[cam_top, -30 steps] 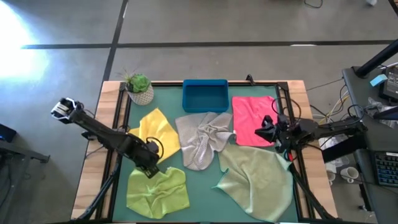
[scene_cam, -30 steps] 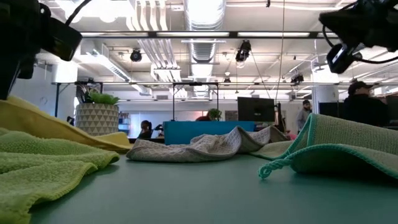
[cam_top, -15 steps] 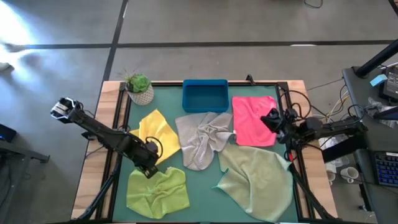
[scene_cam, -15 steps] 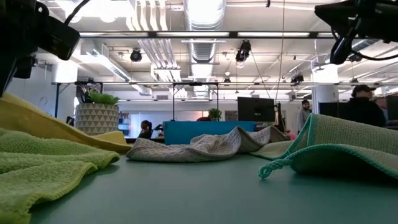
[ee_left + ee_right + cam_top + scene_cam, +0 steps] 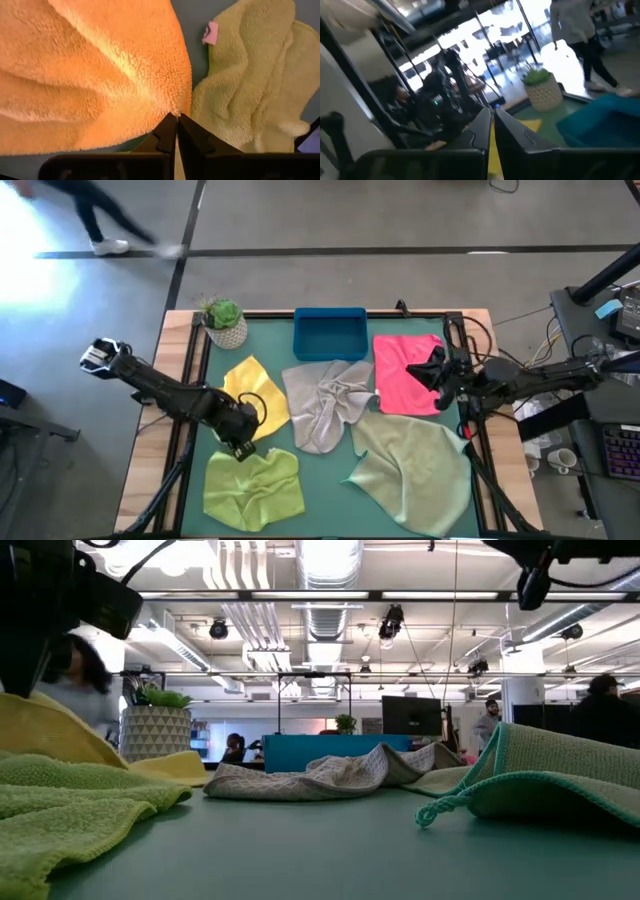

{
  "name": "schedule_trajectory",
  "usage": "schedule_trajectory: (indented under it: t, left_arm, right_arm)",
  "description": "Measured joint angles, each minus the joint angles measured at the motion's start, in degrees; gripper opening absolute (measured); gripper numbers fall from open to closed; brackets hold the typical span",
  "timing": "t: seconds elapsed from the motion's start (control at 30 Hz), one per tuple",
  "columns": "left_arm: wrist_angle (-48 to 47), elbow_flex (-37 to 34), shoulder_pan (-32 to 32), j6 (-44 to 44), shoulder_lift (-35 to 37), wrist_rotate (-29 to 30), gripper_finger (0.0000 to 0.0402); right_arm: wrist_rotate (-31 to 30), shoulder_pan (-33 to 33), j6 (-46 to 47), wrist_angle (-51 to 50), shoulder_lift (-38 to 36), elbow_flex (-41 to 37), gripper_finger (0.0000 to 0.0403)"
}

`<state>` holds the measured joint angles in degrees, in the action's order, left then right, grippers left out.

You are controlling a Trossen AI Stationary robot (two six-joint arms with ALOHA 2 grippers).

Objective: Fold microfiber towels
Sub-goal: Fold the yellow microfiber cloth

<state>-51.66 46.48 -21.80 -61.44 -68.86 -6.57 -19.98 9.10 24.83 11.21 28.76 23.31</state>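
Five towels lie unfolded on the table, and over the last second the right pincer has risen from above the near part of the pink towel to above its middle, fingers closed and empty, which I judge a repositioning rather than a fold. The left pincer stays shut on the edge of the yellow towel, with the lime towel just beyond its tips and the grey towel and sage towel well off; whether that edge is lifted yet is unclear.
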Motion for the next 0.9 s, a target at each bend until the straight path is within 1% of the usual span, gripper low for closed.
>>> schedule_trajectory:
  t: [0.1,0.17,0.43,0.53,0.63,0.7,0.77,0.9]
  left_arm:
    - [-0.1,0.2,1.4,0.8,0.0,0.0,0.0000]
    - [0.1,0.4,1.9,0.9,0.0,0.1,0.0000]
    - [0.1,1.4,1.9,0.3,0.0,-0.1,0.0000]
    - [0.1,2.2,1.9,0.3,-0.1,-0.1,0.0000]
    - [0.2,3.0,1.9,0.3,-0.1,-0.2,0.0000]
    - [0.2,3.4,1.9,0.2,-0.1,-0.2,0.0000]
    - [0.2,3.8,1.9,0.2,-0.1,-0.2,0.0000]
    - [0.2,4.6,1.9,0.0,-0.1,-0.3,0.0000]
  right_arm:
    - [-1.1,0.0,-0.4,-4.9,4.8,4.8,0.0018]
    - [-1.3,0.0,-2.5,-6.1,8.2,7.5,0.0018]
    - [-1.0,-0.3,-12.3,-7.7,22.1,16.5,0.0018]
    - [-1.1,-1.3,-13.0,-6.1,27.2,20.3,0.0018]
    - [-0.9,-2.5,-13.0,-7.1,33.0,23.5,0.0018]
    - [0.5,-3.3,-13.5,-9.7,37.0,25.7,0.0018]
    - [3.4,-4.0,-14.6,-11.3,40.5,28.8,0.0018]
    - [8.0,-4.3,-18.9,-13.8,48.2,34.5,0.0018]
